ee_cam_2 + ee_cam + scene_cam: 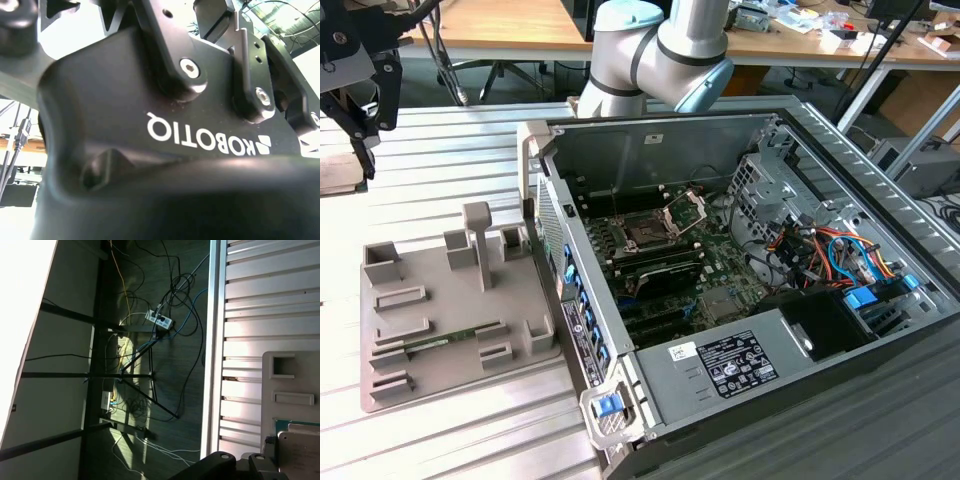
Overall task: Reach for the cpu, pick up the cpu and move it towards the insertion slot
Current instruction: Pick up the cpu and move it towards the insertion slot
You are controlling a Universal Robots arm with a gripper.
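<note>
Exterior view: my pincer (360, 120) hangs at 10 o'clock of the frame, up off the slatted metal table (450, 170) and well apart from the open pc case (740, 270). It's closed on the cpu. The grey tray (455, 305) lies at 8 o'clock, just beside the case's side wall, w/ raised blocks (477, 235) on it. From the tray my pincer is at approx 11 o'clock. My arm (660, 40) shows at 12 o'clock, behind the case.

The insertion slot (648, 233) sits near frame centre, inside the case on the green board (720, 275). It has a dark middle, w/ the shiny metal frame (685, 208) hinged up at its 1 o'clock side. From my pincer the slot is at 4 o'clock, well apart.

First wrist view: the cpu (300, 450) is held in my pincer, seen as a pale square w/ a green edge, partly cut off by the frame. Black parts of my pincer (225, 465) grip it. Past the table edge (215, 340) is floor w/ cables (195, 340) & a power strip (160, 319).

Second wrist view: my pincer's black body (165, 125), close up.
</note>
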